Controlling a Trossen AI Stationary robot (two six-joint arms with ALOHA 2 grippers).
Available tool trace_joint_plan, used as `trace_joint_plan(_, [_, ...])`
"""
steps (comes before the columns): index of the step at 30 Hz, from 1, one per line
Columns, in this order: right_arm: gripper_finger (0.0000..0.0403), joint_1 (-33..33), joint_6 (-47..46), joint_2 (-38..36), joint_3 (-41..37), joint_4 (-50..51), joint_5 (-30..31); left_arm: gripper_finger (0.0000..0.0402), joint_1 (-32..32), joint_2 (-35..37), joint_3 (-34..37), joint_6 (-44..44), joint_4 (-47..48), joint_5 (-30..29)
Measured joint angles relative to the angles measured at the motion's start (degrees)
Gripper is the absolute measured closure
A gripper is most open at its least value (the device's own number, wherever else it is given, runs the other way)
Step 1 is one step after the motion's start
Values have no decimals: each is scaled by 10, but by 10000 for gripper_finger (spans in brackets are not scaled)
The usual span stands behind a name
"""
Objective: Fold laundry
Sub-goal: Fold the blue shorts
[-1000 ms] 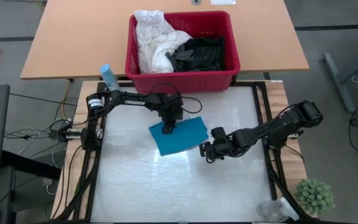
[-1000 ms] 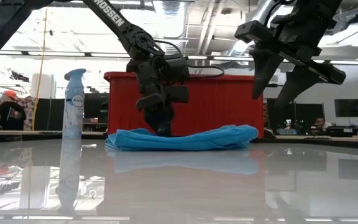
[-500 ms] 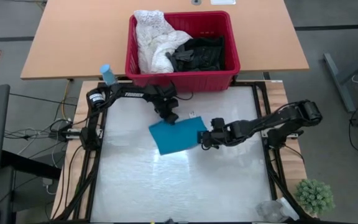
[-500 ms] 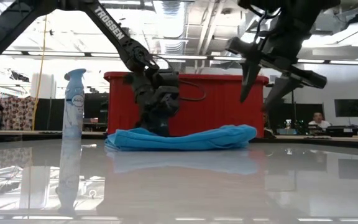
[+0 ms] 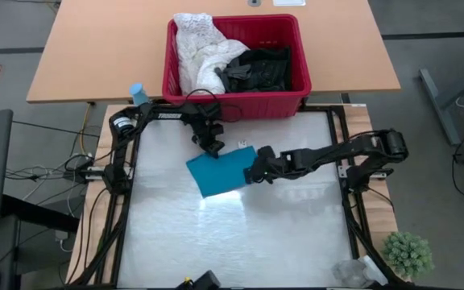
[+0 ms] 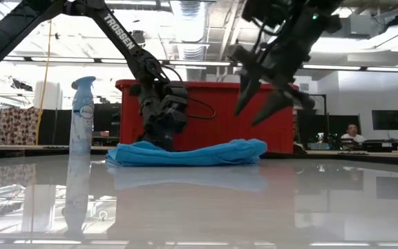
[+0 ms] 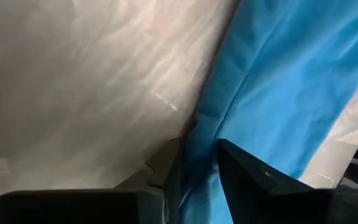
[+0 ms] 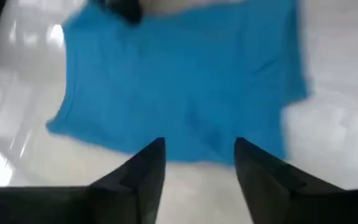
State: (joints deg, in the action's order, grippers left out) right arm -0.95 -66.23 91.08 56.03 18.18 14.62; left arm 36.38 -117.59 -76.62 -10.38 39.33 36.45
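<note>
While the teal garment [image 5: 218, 171] lies flat and slightly skewed on the glossy surface [image 5: 240, 242], just in front of the red basket [image 5: 236, 101], both arms work at its edges. Left pincer [image 5: 213, 148] sits partway along the garment's far edge nearest the basket; the left wrist view shows its two dark fingers [image 7: 247, 177] closed narrowly on a ridge of teal cloth, so that edge is pinched, presumably to anchor or lift it for a fold. Right pincer [image 5: 254, 172] reaches in from the opposite side to the garment's right edge; in the right wrist view its fingers [image 8: 145, 171] stand apart with bare surface between them and the cloth just ahead, and the low view shows it raised off the surface, so it holds nothing. Judgement: it is lining up on the edge for a second grasp, giving two hold points so the cloth can be turned over evenly. Remaining laundry, a white lacy piece [image 5: 200, 52] and black garments [image 5: 256, 71], is heaped in the basket, not yet folded. A spray bottle [image 6: 82, 114] stands at the surface's left side, well apart from the garment.
</note>
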Motion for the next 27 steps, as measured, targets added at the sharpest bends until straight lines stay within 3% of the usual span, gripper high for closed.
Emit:
trace_joint_plan(3, [260, 4, 5, 35, 0, -16, -42, 311, 0, 6, 0, 3, 0, -10])
trace_joint_plan(9, [384, 12, -1, 85, -1, -28, -49, 311, 1, 8, 0, 17, 11, -38])
trace_joint_plan(17, [353, 74, 31, 87, -1, -24, -43, 311, -2, 10, -1, 38, 51, -40])
trace_joint_plan(27, [372, 206, 185, 86, -1, -99, -50, 311, -35, 10, -1, 26, 61, -32])
